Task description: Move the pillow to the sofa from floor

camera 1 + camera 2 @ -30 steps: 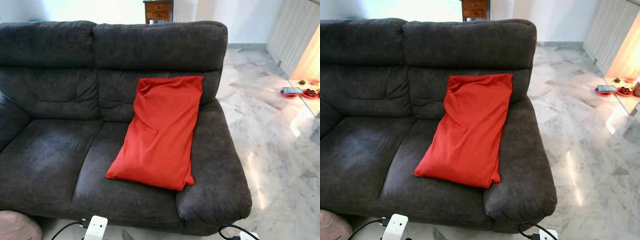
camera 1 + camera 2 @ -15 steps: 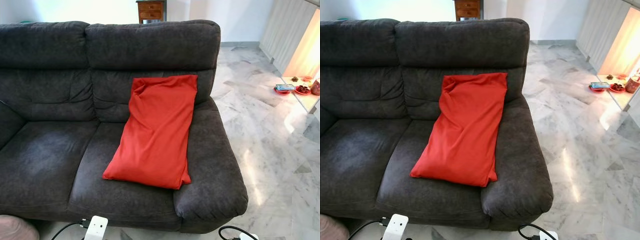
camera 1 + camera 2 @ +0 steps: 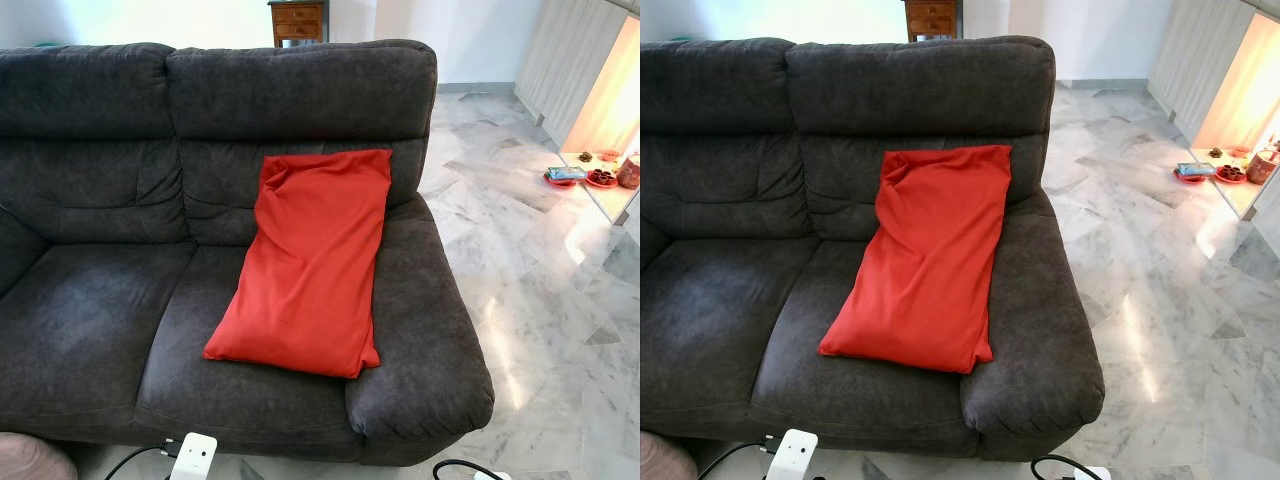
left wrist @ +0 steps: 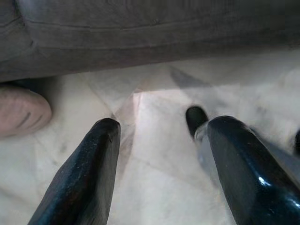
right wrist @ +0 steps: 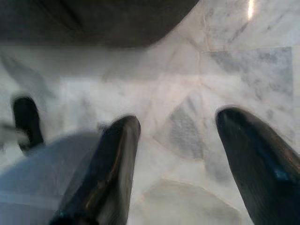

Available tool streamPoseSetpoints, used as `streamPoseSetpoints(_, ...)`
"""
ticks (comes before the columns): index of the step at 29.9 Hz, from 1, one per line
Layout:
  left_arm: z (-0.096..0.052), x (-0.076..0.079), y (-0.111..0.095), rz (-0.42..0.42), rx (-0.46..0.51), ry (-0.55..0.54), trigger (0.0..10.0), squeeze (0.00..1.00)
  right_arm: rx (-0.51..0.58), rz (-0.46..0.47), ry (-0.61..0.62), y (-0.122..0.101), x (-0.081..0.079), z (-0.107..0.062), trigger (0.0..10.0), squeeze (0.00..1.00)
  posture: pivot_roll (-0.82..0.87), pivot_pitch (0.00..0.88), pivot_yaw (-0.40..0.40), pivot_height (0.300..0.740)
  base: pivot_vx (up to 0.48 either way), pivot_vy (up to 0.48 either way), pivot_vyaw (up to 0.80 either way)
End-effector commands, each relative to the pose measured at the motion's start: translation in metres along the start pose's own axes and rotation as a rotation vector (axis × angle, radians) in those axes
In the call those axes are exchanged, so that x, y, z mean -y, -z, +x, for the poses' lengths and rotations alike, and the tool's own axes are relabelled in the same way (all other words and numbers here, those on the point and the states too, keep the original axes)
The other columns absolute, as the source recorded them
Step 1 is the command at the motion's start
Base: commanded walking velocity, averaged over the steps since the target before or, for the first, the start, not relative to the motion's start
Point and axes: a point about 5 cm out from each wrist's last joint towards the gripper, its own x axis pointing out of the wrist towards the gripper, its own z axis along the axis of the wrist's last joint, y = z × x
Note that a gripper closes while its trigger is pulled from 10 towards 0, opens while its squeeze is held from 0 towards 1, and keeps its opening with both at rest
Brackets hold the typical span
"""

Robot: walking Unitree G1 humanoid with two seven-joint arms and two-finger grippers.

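Pillow on sofa, against its backrest; left gripper and right gripper spread apart over floor

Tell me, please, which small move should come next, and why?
Probably none with the pillow: the red pillow already lies on the sofa, leaning on its backrest. Both pincers, left and right, hang open and empty over the marble floor, so stepping back seems sensible.

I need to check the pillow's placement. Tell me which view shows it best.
The left eye view: the red pillow shows whole, leaning on the sofa backrest. The right eye view shows the same. Both wrist views face the marble floor.
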Motion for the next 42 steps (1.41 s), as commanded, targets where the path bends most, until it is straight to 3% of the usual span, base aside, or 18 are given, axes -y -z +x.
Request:
streamPoseSetpoints(1, -0.002, -0.003, 0.010, 0.004, -0.031, -0.014, 10.0, 0.00, 0.028, -0.001, -0.007, -0.008, -0.003, 0.002, 10.0, 0.00, -0.10, 0.000, 0.025, 0.739, 0.000, 0.000, 0.42)
streamPoseSetpoints(42, 0.001, -0.006, -0.003, 0.018, -0.002, -0.015, 10.0, 0.00, 0.039, -0.006, -0.030, -0.013, -0.007, 0.003, 10.0, 0.00, -0.10, 0.000, 0.037, 0.739, 0.000, 0.285, 0.08)
